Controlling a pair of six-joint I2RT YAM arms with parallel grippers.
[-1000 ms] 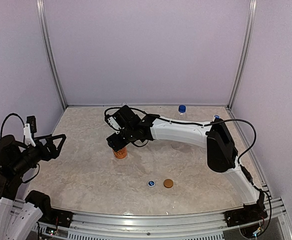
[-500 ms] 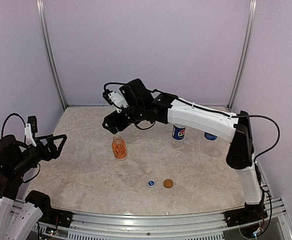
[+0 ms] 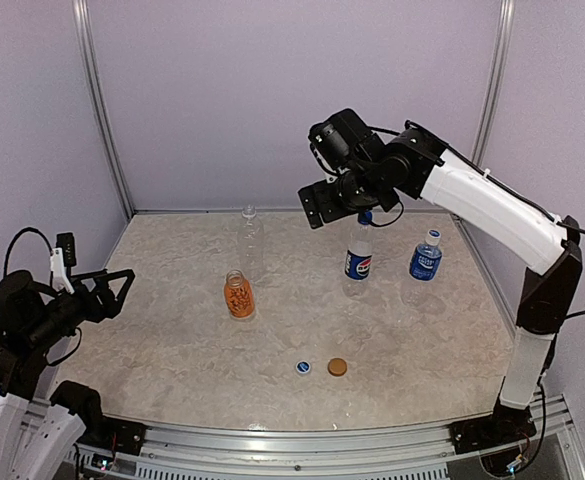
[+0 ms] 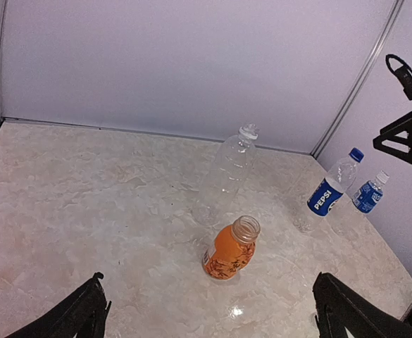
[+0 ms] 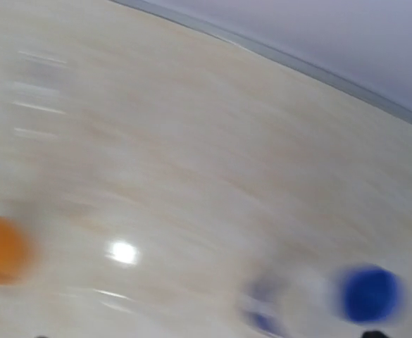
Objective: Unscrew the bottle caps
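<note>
Four bottles stand on the table. The short orange bottle (image 3: 238,296) (image 4: 230,251) has an open neck with no cap. The clear unlabelled bottle (image 3: 249,238) (image 4: 227,172) wears no cap. The Pepsi bottle (image 3: 358,258) (image 4: 328,195) has a blue cap, and the bright-blue-label bottle (image 3: 425,259) (image 4: 367,196) a white one. My right gripper (image 3: 312,208) (image 4: 394,141) hangs high near the back wall, up and left of the Pepsi bottle, open and empty. Its own view is motion-blurred. My left gripper (image 3: 112,289) (image 4: 216,318) stands open at the left, far from the bottles.
Two loose caps lie on the near part of the table: a blue-and-white cap (image 3: 303,367) and an orange cap (image 3: 337,367). Walls with metal posts (image 3: 105,120) close the back and sides.
My right gripper let go of the orange bottle, rose and swung right toward the back wall, its jaws spreading wider. The orange bottle stays upright. The left arm has not moved.
</note>
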